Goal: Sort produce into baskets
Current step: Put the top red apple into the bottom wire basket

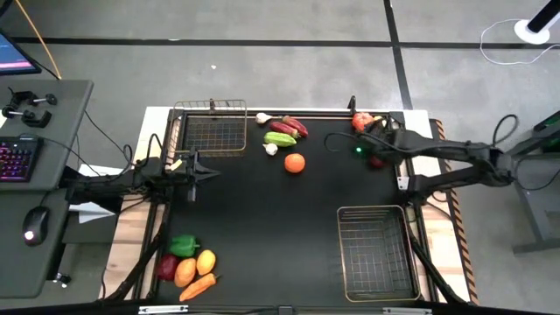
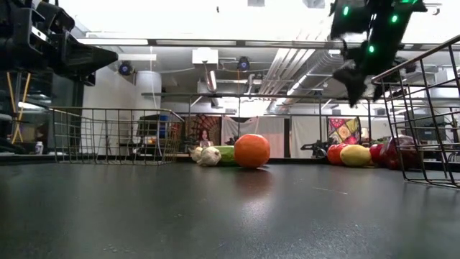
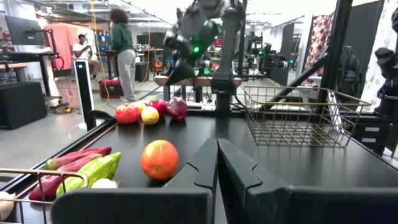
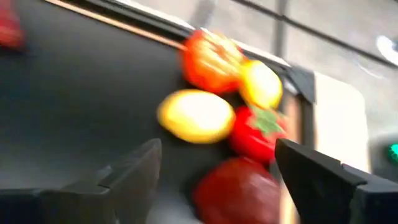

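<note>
Produce lies in three groups on the black table. An orange (image 1: pixel 295 163), garlic (image 1: pixel 271 149), a green piece (image 1: pixel 280 138) and dark-red pieces (image 1: pixel 293 128) sit at the far middle. A red and yellow cluster (image 1: pixel 363 121) lies at the far right corner. A green pepper (image 1: pixel 184 247) and a carrot (image 1: pixel 199 286) lie with others at the near left. One wire basket (image 1: pixel 210 127) stands far left, another (image 1: pixel 376 249) near right. My right gripper (image 4: pixel 217 155) hangs open above the far-right cluster, a yellow lemon (image 4: pixel 196 115) and a dark-red piece (image 4: pixel 239 193) below it. My left gripper (image 3: pixel 217 168) waits shut at the left edge.
The near-right basket (image 3: pixel 298 118) stands close under my right arm (image 1: pixel 455 166). Bare black tabletop (image 1: pixel 280 227) spreads across the middle. A desk with a keyboard (image 1: pixel 17 159) and mouse stands off the left side. People show in the room beyond (image 3: pixel 124 50).
</note>
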`<act>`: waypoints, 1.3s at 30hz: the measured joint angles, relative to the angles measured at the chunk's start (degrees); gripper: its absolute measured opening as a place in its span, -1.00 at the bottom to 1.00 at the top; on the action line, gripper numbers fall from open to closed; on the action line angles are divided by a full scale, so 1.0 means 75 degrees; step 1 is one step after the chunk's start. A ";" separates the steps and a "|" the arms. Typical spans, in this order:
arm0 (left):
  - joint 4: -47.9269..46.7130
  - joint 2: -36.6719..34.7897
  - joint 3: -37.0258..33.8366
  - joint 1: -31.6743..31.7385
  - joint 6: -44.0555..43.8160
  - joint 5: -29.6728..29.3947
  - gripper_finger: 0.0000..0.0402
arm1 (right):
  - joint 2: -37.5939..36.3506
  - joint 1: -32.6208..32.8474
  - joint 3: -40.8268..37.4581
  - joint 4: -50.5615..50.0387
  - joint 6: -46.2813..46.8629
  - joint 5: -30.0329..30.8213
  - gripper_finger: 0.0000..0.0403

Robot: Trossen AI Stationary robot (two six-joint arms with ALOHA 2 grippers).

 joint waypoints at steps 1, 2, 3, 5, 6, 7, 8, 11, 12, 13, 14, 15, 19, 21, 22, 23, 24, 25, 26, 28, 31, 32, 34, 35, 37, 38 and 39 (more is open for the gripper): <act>0.0000 0.0000 0.0000 0.0000 0.0000 0.0003 -1.00 | 0.0151 -0.0139 -0.0033 -0.0220 0.0286 0.0001 0.56; 0.0000 0.0001 0.0000 0.0000 -0.0002 0.0000 -1.00 | 0.0283 -0.0254 -0.0086 -0.0401 0.0526 0.0000 0.57; 0.0000 0.0000 0.0000 -0.0001 0.0000 0.0001 -1.00 | 0.0393 -0.0366 -0.0164 -0.0539 0.0749 -0.0007 0.57; 0.0000 0.0001 0.0000 -0.0003 0.0000 0.0000 -1.00 | 0.0563 -0.0558 -0.0330 -0.0692 0.1164 -0.0101 0.57; 0.0000 0.0002 0.0000 -0.0002 0.0000 0.0001 -1.00 | 0.0628 -0.0632 -0.0415 -0.0720 0.1341 -0.0182 0.57; 0.0000 0.0001 0.0000 -0.0002 0.0000 0.0002 -1.00 | 0.0684 -0.0706 -0.0505 -0.0729 0.1480 -0.0275 0.57; 0.0000 0.0001 0.0000 -0.0003 -0.0002 0.0002 -1.00 | 0.0730 -0.0759 -0.0601 -0.0725 0.1608 -0.0317 0.57; 0.0000 0.0001 0.0000 -0.0003 -0.0002 0.0002 -1.00 | 0.0761 -0.0877 -0.0870 -0.0519 0.2077 -0.0325 0.57; 0.0000 0.0002 0.0000 -0.0002 0.0000 0.0003 -1.00 | 0.0761 -0.0886 -0.0965 -0.0464 0.2189 -0.0327 0.57; 0.0000 0.0000 0.0000 -0.0003 0.0000 0.0000 -1.00 | 0.0761 -0.0890 -0.1035 -0.0460 0.2262 -0.0333 0.57; 0.0000 0.0001 0.0000 0.0000 0.0000 0.0003 -1.00 | 0.0761 -0.0890 -0.1091 -0.0470 0.2365 -0.0337 0.57; 0.0000 0.0001 0.0000 -0.0002 -0.0001 0.0001 -1.00 | 0.0759 -0.0890 -0.1150 -0.0464 0.2505 -0.0335 0.57; 0.0000 0.0001 0.0000 -0.0001 0.0000 0.0000 -1.00 | 0.0759 -0.0822 -0.1389 -0.0288 0.3154 -0.0357 0.57; 0.0000 0.0000 0.0000 -0.0003 0.0000 0.0003 -1.00 | 0.0759 -0.0789 -0.1509 0.0018 0.3437 -0.0389 0.57; 0.0000 0.0001 0.0000 -0.0002 0.0000 0.0003 -1.00 | 0.0759 -0.0775 -0.1554 0.0192 0.3508 -0.0396 0.57; 0.0000 0.0000 0.0000 -0.0002 0.0000 0.0000 -1.00 | 0.0759 -0.0768 -0.1595 0.0345 0.3574 -0.0363 0.57; 0.0000 0.0000 0.0000 -0.0003 0.0000 0.0003 -1.00 | 0.0759 -0.0768 -0.1642 0.0481 0.3633 -0.0289 0.57; 0.0000 0.0001 0.0000 -0.0001 0.0000 0.0002 -1.00 | 0.0759 -0.0773 -0.1680 0.0586 0.3691 -0.0245 0.57; 0.0000 0.0001 0.0000 -0.0002 0.0000 0.0001 -1.00 | 0.0759 -0.0787 -0.1718 0.0660 0.3751 -0.0187 0.57; 0.0000 0.0002 0.0000 -0.0002 -0.0002 0.0003 -1.00 | 0.0756 -0.0834 -0.1817 0.0739 0.3959 -0.0148 0.57; 0.0000 0.0001 0.0000 -0.0001 0.0000 0.0002 -1.00 | 0.0753 -0.0876 -0.2035 0.0762 0.4539 -0.0087 0.57; 0.0000 0.0000 0.0000 -0.0003 0.0000 0.0000 -1.00 | 0.0748 -0.0876 -0.2113 0.0767 0.4772 -0.0047 0.57; 0.0000 0.0003 0.0000 0.0000 0.0000 0.0000 -1.00 | 0.0747 -0.0873 -0.2259 0.0818 0.5069 0.0086 0.57; 0.0000 0.0003 0.0000 -0.0003 0.0000 0.0000 -1.00 | 0.0746 -0.0875 -0.2319 0.0888 0.5111 0.0131 0.57; 0.0000 0.0001 0.0000 -0.0001 0.0000 0.0001 -1.00 | 0.0738 -0.0873 -0.2425 0.1024 0.5126 0.0154 0.57; 0.0000 0.0002 0.0000 -0.0002 0.0000 0.0000 -1.00 | 0.0738 -0.0876 -0.2473 0.1083 0.5126 0.0165 0.57; 0.0000 0.0000 0.0000 -0.0002 0.0000 0.0002 -1.00 | 0.0738 -0.0876 -0.2504 0.1123 0.5131 0.0168 0.58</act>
